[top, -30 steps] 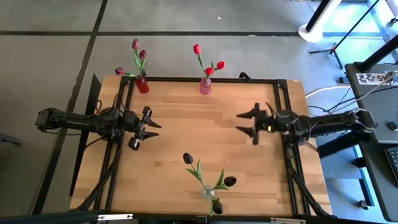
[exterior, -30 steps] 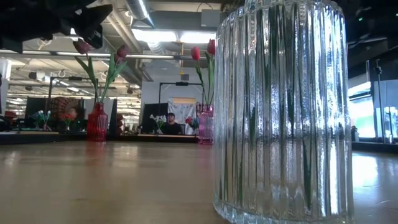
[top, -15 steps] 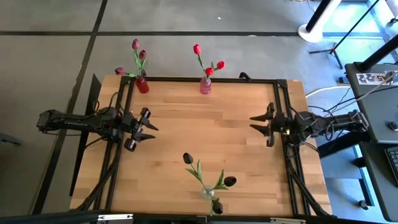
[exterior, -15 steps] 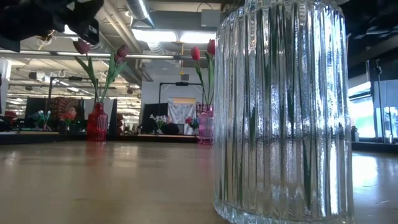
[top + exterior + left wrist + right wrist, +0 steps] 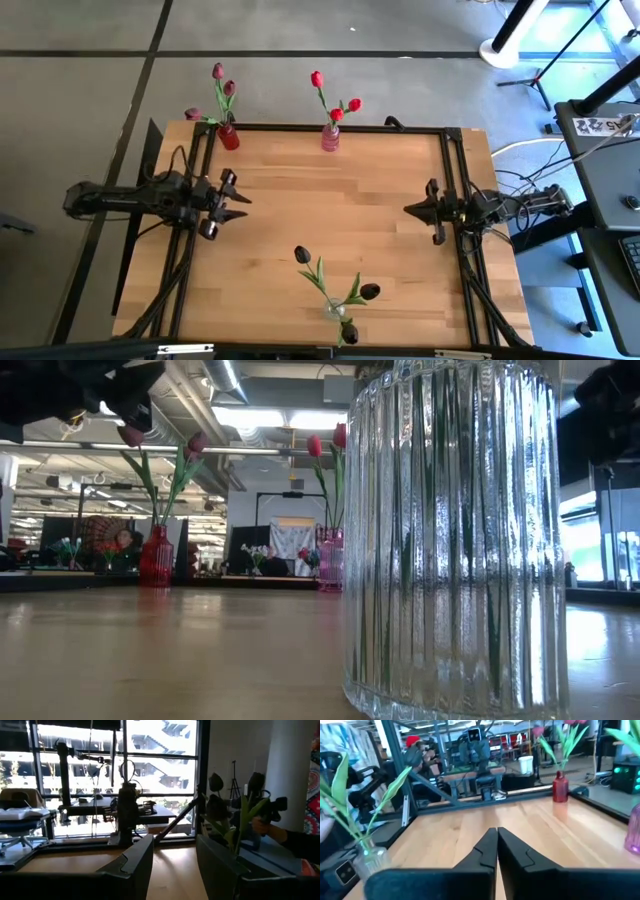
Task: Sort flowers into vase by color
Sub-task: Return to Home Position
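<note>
Three vases stand on the wooden table. A red vase (image 5: pixel 228 137) at the far edge holds maroon-pink flowers (image 5: pixel 218 72). Next to it, a pink vase (image 5: pixel 330 138) holds bright red flowers (image 5: pixel 317 78). A clear ribbed glass vase (image 5: pixel 333 310) at the near edge holds near-black flowers (image 5: pixel 302 255). My left gripper (image 5: pixel 244 204) hovers open over the table's left side, with nothing between its fingers (image 5: pixel 135 865). My right gripper (image 5: pixel 408 210) is shut and empty near the right edge, its fingers together (image 5: pixel 496 850).
The black frame rail (image 5: pixel 450 180) runs along the table's edges. The clear vase (image 5: pixel 455 540) fills the low view close up, with the red vase (image 5: pixel 156 557) and the pink vase (image 5: pixel 330 560) far behind. Bare wood (image 5: pixel 330 200) lies between the two grippers.
My right gripper has drawn back toward the table's right edge and has shut its fingers on nothing. My left gripper has moved a little toward the left edge, still open. The vases and flowers have stayed in place.
</note>
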